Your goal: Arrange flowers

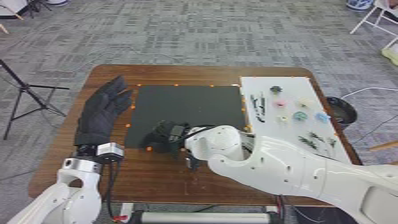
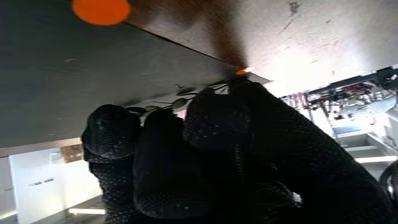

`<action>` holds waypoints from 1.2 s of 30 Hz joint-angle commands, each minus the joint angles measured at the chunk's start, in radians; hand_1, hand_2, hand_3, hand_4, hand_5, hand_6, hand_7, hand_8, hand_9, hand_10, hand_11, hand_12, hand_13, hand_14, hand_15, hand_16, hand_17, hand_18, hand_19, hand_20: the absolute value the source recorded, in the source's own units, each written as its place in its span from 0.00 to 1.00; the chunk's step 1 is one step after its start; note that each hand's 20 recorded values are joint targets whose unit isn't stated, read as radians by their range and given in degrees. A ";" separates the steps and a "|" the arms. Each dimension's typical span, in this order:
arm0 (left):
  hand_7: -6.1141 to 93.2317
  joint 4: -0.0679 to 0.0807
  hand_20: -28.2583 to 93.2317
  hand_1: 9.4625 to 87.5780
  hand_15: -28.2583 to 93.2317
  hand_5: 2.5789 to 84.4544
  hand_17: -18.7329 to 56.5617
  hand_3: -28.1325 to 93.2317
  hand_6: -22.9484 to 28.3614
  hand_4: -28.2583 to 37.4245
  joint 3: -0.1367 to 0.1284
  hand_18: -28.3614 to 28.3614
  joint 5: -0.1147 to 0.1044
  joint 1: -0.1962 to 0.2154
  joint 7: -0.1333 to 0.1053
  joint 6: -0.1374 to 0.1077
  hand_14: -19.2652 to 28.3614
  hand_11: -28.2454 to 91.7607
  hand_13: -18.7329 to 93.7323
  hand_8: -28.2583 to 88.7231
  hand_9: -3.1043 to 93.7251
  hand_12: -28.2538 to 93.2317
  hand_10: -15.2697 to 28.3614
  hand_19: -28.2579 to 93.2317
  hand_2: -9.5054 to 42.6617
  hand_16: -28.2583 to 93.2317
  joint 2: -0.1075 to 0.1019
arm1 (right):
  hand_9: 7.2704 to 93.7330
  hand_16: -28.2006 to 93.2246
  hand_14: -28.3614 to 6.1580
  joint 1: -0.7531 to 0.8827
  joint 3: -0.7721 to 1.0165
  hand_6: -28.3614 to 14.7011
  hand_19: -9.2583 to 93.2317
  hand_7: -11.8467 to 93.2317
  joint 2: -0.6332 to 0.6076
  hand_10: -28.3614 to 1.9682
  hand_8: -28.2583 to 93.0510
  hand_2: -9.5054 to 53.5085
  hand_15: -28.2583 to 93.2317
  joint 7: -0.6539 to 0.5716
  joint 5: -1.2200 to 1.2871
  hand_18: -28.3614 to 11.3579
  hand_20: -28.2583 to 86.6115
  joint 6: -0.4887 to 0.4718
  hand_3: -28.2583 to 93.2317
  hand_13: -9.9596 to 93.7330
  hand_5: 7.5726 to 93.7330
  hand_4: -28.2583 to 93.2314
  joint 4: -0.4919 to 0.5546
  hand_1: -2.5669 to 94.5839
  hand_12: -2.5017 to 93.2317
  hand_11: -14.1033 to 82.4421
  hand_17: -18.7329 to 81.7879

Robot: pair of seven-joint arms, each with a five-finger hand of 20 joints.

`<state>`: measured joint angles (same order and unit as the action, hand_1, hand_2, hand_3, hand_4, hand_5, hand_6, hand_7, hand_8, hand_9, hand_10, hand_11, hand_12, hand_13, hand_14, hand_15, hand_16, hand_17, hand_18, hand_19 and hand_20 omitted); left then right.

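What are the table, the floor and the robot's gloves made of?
The table looks like wood, brown and a bit shiny, with streaky grain. The floor seems to be soft carpet, gray with a woven, patchy pattern. The glove looks like black fabric, dull, with tiny raised dots, maybe rubber.

A robotics lab: white robot arms [image 1: 284, 172], black tripod [image 1: 24, 86], grey carpet [image 1: 187, 37].

Tabletop [image 1: 178, 185] brown. Mat [image 1: 191, 107] near-black, plain; dots [image 1: 149, 149] along its edges bright orange. Board [image 1: 293, 82] white. On it, one pink flower [image 1: 281, 103], one teal flower [image 1: 299, 116], one pale blue flower [image 1: 322, 117]; sprigs [image 1: 307, 142] green. Left hand [image 1: 100, 112] black; right hand [image 1: 162, 137] black, pale-speckled. Floor [image 1: 178, 40] mottled grey, patchwork of fine streaks.
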<state>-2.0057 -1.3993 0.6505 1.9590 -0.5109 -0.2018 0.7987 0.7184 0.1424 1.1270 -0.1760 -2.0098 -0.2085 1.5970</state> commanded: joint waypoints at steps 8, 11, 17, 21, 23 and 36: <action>0.25 -0.012 0.35 0.19 0.47 0.36 0.12 0.80 0.51 0.02 -0.018 0.84 0.004 0.026 0.002 -0.004 0.69 0.40 0.34 0.17 0.29 0.39 0.61 0.54 0.11 0.28 0.015 | 0.87 0.50 0.53 0.038 -0.014 0.75 1.00 0.25 -0.106 0.59 0.13 0.55 0.97 -0.004 -0.022 0.11 0.68 -0.069 1.00 0.87 0.36 0.17 0.013 0.29 0.36 0.87 0.60; 0.25 -0.013 0.35 0.19 0.47 0.36 0.12 0.80 0.51 0.02 -0.017 0.84 0.003 0.029 -0.001 -0.007 0.69 0.40 0.34 0.17 0.29 0.39 0.61 0.54 0.11 0.28 0.015 | 0.87 0.50 0.53 0.040 -0.015 0.75 1.00 0.25 -0.116 0.59 0.12 0.55 0.97 0.001 -0.026 0.11 0.68 -0.073 1.00 0.87 0.36 0.17 0.023 0.29 0.36 0.87 0.60; 0.25 -0.013 0.35 0.19 0.47 0.36 0.12 0.80 0.51 0.02 -0.017 0.84 0.004 0.029 0.000 -0.010 0.69 0.40 0.34 0.17 0.29 0.39 0.61 0.54 0.11 0.28 0.015 | 0.87 0.50 0.53 0.055 -0.003 0.75 1.00 0.25 -0.127 0.59 0.12 0.55 0.97 0.022 -0.011 0.11 0.68 -0.066 1.00 0.87 0.36 0.16 0.044 0.28 0.36 0.87 0.60; 0.25 -0.014 0.35 0.19 0.47 0.36 0.12 0.80 0.51 0.02 -0.021 0.84 0.003 0.034 -0.001 -0.007 0.69 0.40 0.34 0.17 0.29 0.39 0.61 0.54 0.11 0.28 0.017 | 0.87 0.50 0.53 0.071 0.021 0.75 1.00 0.25 -0.126 0.59 0.12 0.54 0.97 0.047 0.003 0.11 0.68 -0.042 1.00 0.87 0.36 0.15 0.065 0.28 0.36 0.87 0.60; 0.25 -0.015 0.35 0.19 0.47 0.36 0.12 0.80 0.51 0.02 -0.022 0.84 0.003 0.037 -0.001 -0.006 0.69 0.40 0.34 0.17 0.29 0.39 0.61 0.54 0.11 0.28 0.016 | 0.87 0.50 0.54 0.083 0.041 0.75 1.00 0.25 -0.127 0.59 0.12 0.52 0.97 0.057 0.053 0.10 0.68 -0.028 1.00 0.87 0.36 0.15 0.075 0.28 0.36 0.87 0.60; 0.25 -0.022 0.35 0.19 0.47 0.36 0.12 0.80 0.51 0.02 -0.042 0.84 0.001 0.059 -0.001 -0.011 0.69 0.40 0.34 0.17 0.29 0.39 0.61 0.54 0.11 0.28 0.020 | 0.86 0.50 0.52 0.177 0.212 0.75 1.00 0.25 -0.187 0.57 0.13 0.33 0.96 0.136 0.368 0.10 0.68 0.191 0.97 0.86 0.39 0.08 0.185 0.29 0.36 0.86 0.59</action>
<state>-2.0173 -1.4301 0.6506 1.9999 -0.5117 -0.2043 0.8069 0.8459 0.2653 0.9865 -0.0687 -1.7829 -0.1487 1.7127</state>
